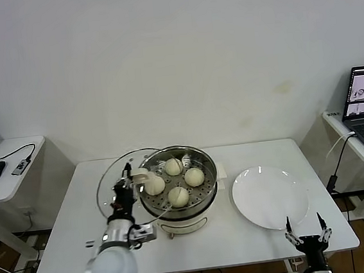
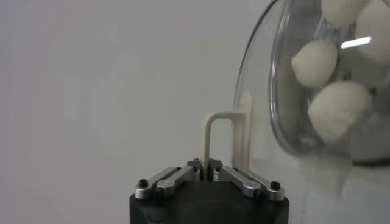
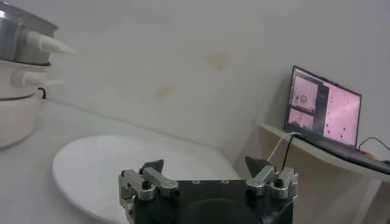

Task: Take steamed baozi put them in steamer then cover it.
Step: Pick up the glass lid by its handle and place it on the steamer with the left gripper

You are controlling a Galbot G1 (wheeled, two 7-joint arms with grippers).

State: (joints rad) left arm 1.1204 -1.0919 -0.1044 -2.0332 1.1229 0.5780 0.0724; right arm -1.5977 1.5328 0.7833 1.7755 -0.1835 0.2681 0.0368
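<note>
Shiny steel forms the round steamer (image 1: pixel 197 193), and we see four smooth, cream-white buns (image 1: pixel 174 166) on its perforated tray, near the middle of the white table (image 1: pixel 257 245). Our left gripper (image 1: pixel 129 177) is clamped on the pale looped handle (image 2: pixel 214 137) of a clear glass lid (image 1: pixel 112 182), held in the air above the steamer's left side. Our right gripper (image 1: pixel 307 229) waits with fingers spread wide beside the flat, glossy white plate (image 1: pixel 268 196).
</note>
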